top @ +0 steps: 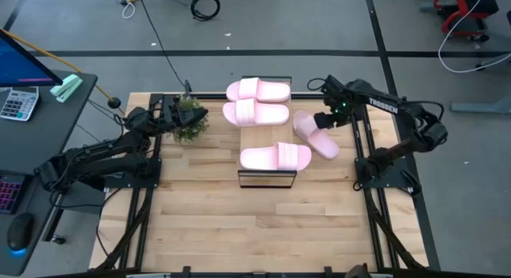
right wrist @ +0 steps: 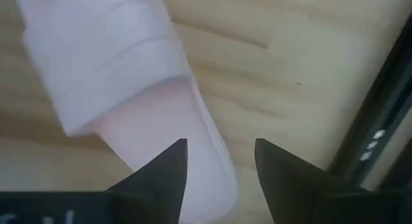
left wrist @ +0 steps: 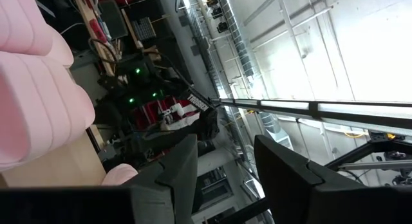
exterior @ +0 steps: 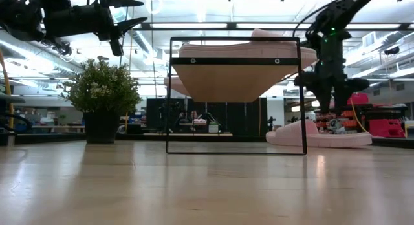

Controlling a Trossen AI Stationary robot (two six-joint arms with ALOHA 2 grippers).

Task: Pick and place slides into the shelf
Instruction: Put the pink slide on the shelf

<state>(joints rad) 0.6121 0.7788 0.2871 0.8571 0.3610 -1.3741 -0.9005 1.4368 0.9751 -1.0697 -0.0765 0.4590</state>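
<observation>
Three pale pink slides lie on the shelf (top: 267, 137): two side by side at its far end (top: 257, 90) (top: 255, 113) and one near its front (top: 275, 156). Another slide (top: 316, 136) lies sole-down and slanted on the table, right of the shelf. My right gripper (top: 322, 119) hangs open above that slide's heel half, pointing down. In the right wrist view its fingers (right wrist: 221, 150) straddle the slide's side edge (right wrist: 209, 153) without touching. My left gripper (top: 197, 114) is raised, open and empty at the far left, above the plant.
A small potted plant (top: 189, 125) stands left of the shelf, right under my left gripper (exterior: 132, 11). The shelf's black frame (exterior: 236, 150) stands mid-table. Bare wood lies between the shelf and the table's near edge. A desk with a calculator (top: 17, 102) stands off the table's left.
</observation>
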